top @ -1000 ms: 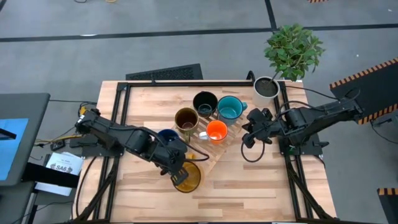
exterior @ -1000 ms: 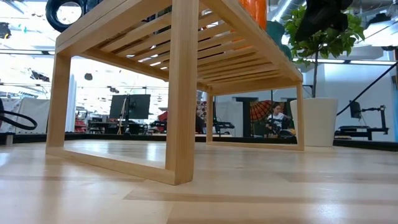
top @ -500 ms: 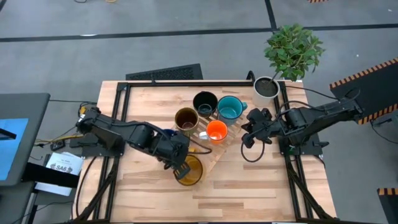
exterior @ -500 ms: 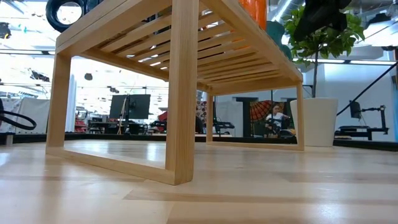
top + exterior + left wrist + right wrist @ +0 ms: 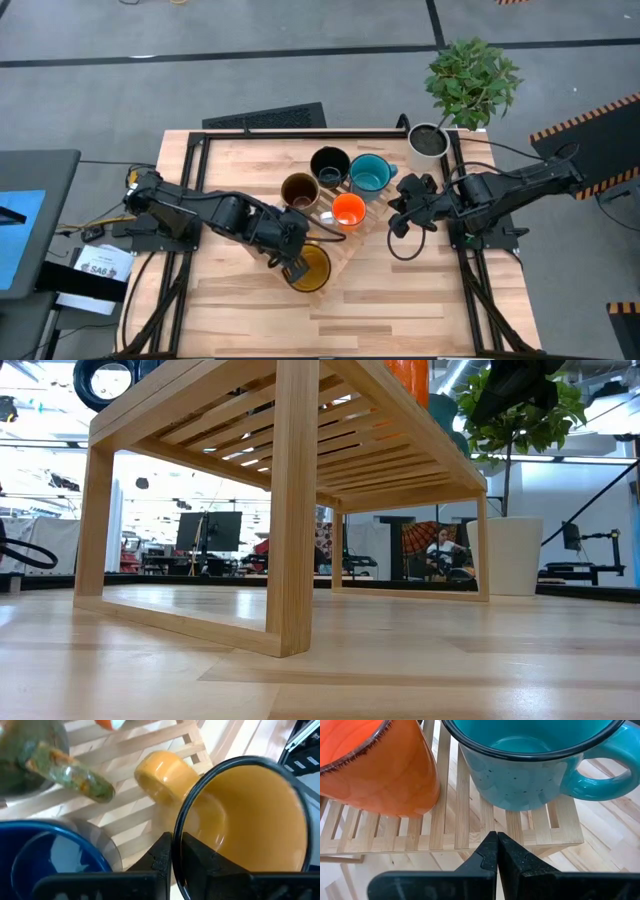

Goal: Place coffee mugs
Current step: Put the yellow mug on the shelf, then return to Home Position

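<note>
My left gripper is shut on the yellow mug at the near corner of the slatted wooden rack. On the rack stand the black mug, teal mug, olive-brown mug and orange mug. My left arm hides the dark blue mug from above; the left wrist view shows the dark blue mug beside the fingers. My right gripper is shut and empty, just right of the rack, facing the teal mug and orange mug. My left gripper pinches the yellow mug's rim on the side next to its handle, one finger inside the mug and one outside. The fingers come from above, slanting down. The mug's mouth faces up; its base is hidden by its own body.
A white plant pot with a leafy plant stands at the table's far right corner. Black rails run along the table's left and right sides. Bare wood lies near the front edge. A person sits in the room far behind the table.
My left gripper has carried the yellow mug toward the table's right and far side, from the bare table in front of the rack to the rack's near corner. It has stayed shut on the rim. My right arm has kept still.
</note>
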